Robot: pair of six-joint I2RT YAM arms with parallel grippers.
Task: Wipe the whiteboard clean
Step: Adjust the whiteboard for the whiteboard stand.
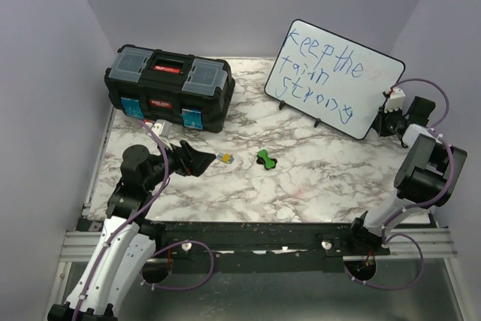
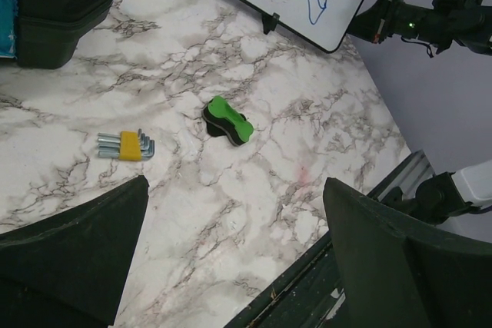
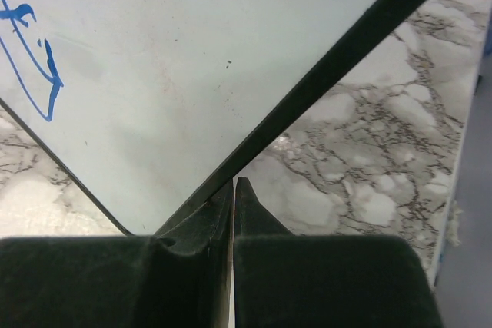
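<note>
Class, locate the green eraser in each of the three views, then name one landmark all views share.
Top external: green eraser, centre of the table.
Left wrist: green eraser, just above centre.
Right wrist: not in view.
Shared landmark: the whiteboard, with blue lettering.

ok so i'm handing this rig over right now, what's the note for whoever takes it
Left gripper: open above the marble-patterned table, holding nothing.
Right gripper: shut, tips against the thin black rim of the large white rectangular whiteboard; whether it pinches is unclear.
Small green-and-black eraser: lying free mid-table.
Done: nothing; blue handwritten lettering is intact.
To do: grasp eraser, wipe board.
</note>
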